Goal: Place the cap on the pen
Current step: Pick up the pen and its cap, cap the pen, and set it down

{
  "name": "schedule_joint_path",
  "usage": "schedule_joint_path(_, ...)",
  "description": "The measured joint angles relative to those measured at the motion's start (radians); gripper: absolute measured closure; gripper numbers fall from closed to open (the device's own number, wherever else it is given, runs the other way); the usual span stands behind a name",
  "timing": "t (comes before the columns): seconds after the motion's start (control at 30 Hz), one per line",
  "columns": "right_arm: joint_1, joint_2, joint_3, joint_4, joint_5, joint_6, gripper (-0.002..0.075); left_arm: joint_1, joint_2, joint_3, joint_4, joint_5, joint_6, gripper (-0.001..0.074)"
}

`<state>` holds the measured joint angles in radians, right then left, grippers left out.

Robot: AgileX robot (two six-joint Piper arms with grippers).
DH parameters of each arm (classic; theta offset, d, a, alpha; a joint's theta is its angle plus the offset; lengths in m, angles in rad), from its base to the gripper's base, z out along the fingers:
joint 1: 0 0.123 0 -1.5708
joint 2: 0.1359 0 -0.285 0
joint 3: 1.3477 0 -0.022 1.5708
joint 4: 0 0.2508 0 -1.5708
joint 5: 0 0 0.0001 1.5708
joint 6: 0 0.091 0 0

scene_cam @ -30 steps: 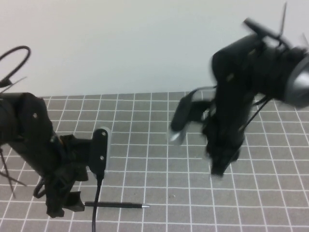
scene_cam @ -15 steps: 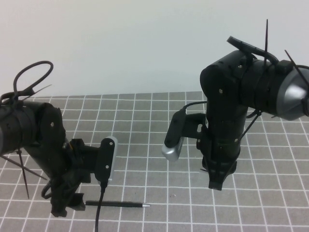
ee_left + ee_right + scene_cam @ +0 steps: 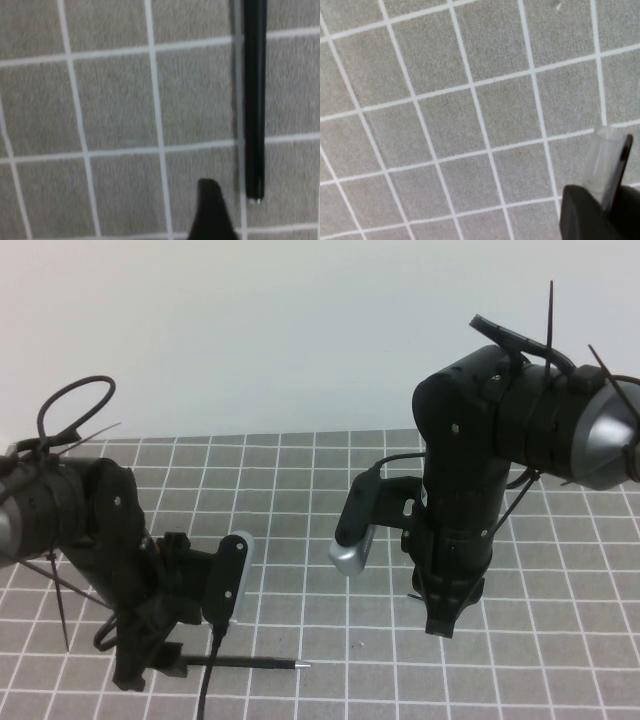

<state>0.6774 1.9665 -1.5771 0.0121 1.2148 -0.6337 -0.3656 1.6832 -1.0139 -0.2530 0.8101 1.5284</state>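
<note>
A thin black pen (image 3: 240,663) lies flat on the gridded mat near its front edge, its silvery tip pointing right. My left gripper (image 3: 140,670) hangs just over the pen's blunt left end. In the left wrist view the pen (image 3: 254,100) runs past one dark fingertip (image 3: 209,210) without touching it; the gripper is open and the other finger is out of frame. My right gripper (image 3: 441,624) points down above the mat's right middle, shut on a clear pen cap (image 3: 606,165) with a black clip, which sticks out beyond the fingers.
The grey gridded mat (image 3: 330,500) covers the table up to a plain white wall behind. A cable (image 3: 207,680) from the left wrist camera dangles across the pen's left part. Both wrist cameras jut inward between the arms.
The left arm has shifted right and lowered toward the pen's blunt end. The right arm swung in, dropped a little and stopped, still holding the cap. The pen has not moved.
</note>
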Motion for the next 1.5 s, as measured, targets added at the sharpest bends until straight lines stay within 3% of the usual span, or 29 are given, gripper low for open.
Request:
schedule_joint_path(0.13,0.0,0.0,0.0,0.002,0.0,-0.002,0.0634,0.0,0.011,0.0,0.001,-0.006,0.0,0.0405)
schedule_joint_path(0.33,0.0,0.0,0.0,0.002,0.0,-0.002,0.0634,0.0,0.014,0.0,0.001,-0.017,0.0,0.0403)
schedule_joint_path(0.53,0.0,0.0,0.0,0.002,0.0,-0.002,0.0634,0.0,0.024,0.0,0.001,-0.013,-0.009,0.0353)
schedule_joint_path(1.33,0.0,0.0,0.0,0.007,0.0,0.004,0.0634,0.0,0.108,0.0,0.009,-0.012,-0.031,0.0405)
schedule_joint_path(1.4,-0.003,-0.017,0.0,0.007,0.0,0.004,0.0634,0.0,0.108,0.0,0.009,-0.012,-0.031,0.0433)
schedule_joint_path(1.5,0.0,0.0,0.0,0.009,0.0,0.006,0.0634,0.0,0.108,0.0,0.009,-0.012,-0.031,0.0538)
